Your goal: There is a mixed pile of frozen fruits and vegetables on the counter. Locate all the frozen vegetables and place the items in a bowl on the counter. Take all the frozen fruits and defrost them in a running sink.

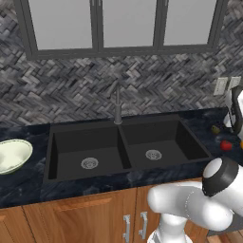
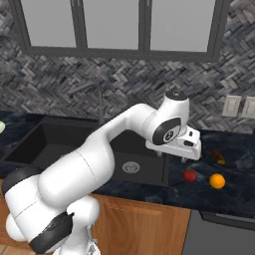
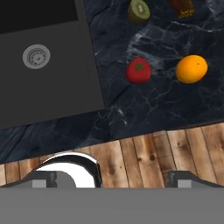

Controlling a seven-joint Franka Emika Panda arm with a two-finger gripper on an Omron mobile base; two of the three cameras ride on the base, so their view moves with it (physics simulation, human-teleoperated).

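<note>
- The gripper (image 2: 185, 158) hangs above the counter (image 2: 234, 191), just right of the sink (image 2: 74, 144), with nothing between its jaws. The jaws are not clearly resolved in the base views; they stand fully apart.
- The mixed pile lies on the counter to the right of the sink's right basin. In the hand view, the red round item (image 3: 139, 71) sits nearest the basin edge, the orange ball (image 3: 191, 68) lies beside it but apart, the yellowish-olive lump (image 3: 139, 11) lies farther back, and a dark brown oblong item (image 3: 181, 8) is cut off at the frame edge.
- The bowl (image 1: 13, 155) stands on the counter at the far left of the sink, well apart from the pile.
- Step in hand, as judged: approach the first item for pickup. The red round item is the closest candidate and counts as a vegetable, so it goes to the bowl.
- Centre the hand directly over the chosen item before descending; it sits off-centre in the hand view.
- Descend vertically with the jaws kept wide, so that the fingertips straddle the item without nudging it.
- Risk: round items roll. Close slowly, and keep clear of the orange ball.
- Carry the item high over both basins to reach the bowl.
</note>
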